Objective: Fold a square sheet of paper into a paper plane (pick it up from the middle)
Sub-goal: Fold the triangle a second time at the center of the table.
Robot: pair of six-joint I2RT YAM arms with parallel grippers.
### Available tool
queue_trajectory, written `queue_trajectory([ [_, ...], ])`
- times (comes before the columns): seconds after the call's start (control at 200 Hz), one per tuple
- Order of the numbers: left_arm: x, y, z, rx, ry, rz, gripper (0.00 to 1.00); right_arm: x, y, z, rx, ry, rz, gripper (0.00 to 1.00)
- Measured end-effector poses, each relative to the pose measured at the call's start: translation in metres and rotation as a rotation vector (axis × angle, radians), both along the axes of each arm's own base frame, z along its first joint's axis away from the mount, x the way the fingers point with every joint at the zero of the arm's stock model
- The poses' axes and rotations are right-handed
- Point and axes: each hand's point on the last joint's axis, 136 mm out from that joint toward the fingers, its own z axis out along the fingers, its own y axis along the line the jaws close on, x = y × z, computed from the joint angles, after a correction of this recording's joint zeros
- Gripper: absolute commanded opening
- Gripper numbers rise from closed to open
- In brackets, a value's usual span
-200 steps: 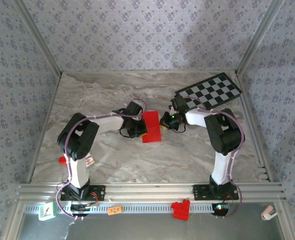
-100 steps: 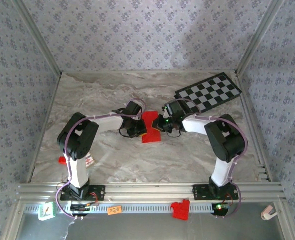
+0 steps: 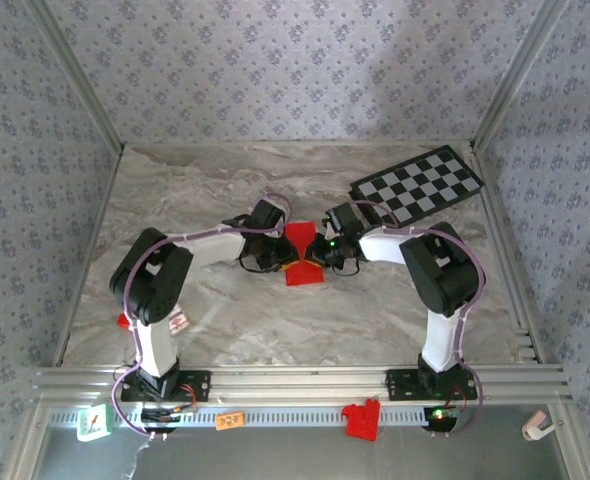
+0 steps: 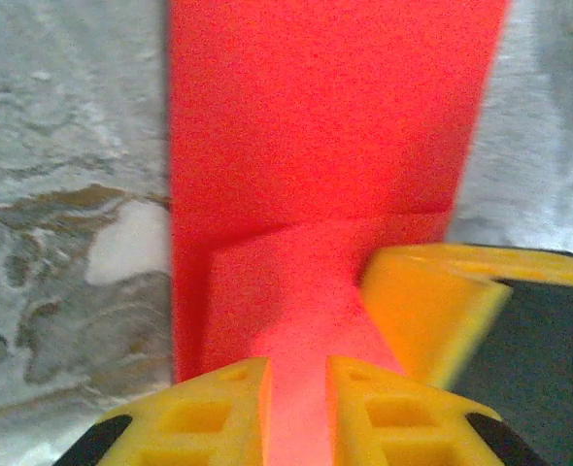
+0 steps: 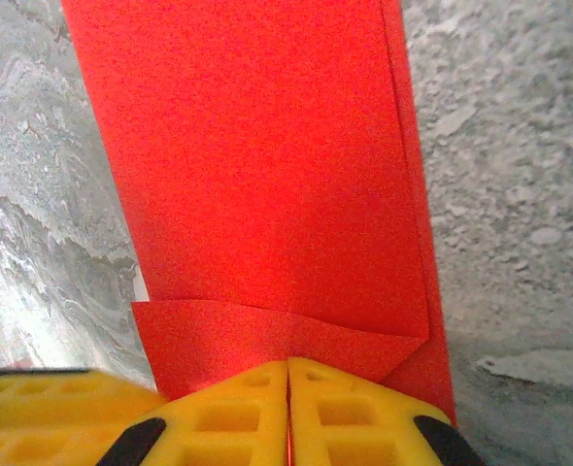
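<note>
The square sheet of paper [image 3: 301, 256] is bright red, folded to a narrow band, and lies mid-table between both grippers. My left gripper [image 3: 283, 256] is at its left edge. In the left wrist view its yellow jaws [image 4: 297, 367] stand slightly apart, and the paper [image 4: 316, 126] shows through the gap. My right gripper [image 3: 321, 254] is at the paper's right edge. Its pads [image 5: 287, 367] are pressed together, with a thin red edge of the paper [image 5: 267, 165] caught between them. A folded flap crosses just ahead of those pads. The paper plane is out of view.
A black-and-white checkered board [image 3: 416, 184] lies at the back right. A chunky red plastic bracket [image 3: 362, 419] sits on the front rail, with an orange tag [image 3: 230, 420] and a green-white block [image 3: 93, 423] to its left. Aluminium frame rails border the marble table.
My right gripper has moved slightly left at the paper's right edge. The paper still looks as wide as before. The left jaws have parted a little.
</note>
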Motion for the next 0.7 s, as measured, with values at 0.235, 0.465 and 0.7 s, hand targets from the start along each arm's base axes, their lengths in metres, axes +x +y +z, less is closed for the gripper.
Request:
queue_trajectory([
  [0.235,-0.013,-0.014,0.012,-0.013,-0.038,-0.072,0.16,0.003,-0.001,-0.001,-0.021,0.022,0.007,0.09],
  [0.465,-0.018,-0.017,0.012,-0.014,-0.042,-0.106,0.10,0.003,-0.001,-0.002,-0.029,0.044,0.010,0.09],
  [0.7,-0.022,-0.017,-0.005,0.005,-0.007,-0.122,0.07,0.003,-0.001,-0.002,-0.030,0.058,0.010,0.09],
])
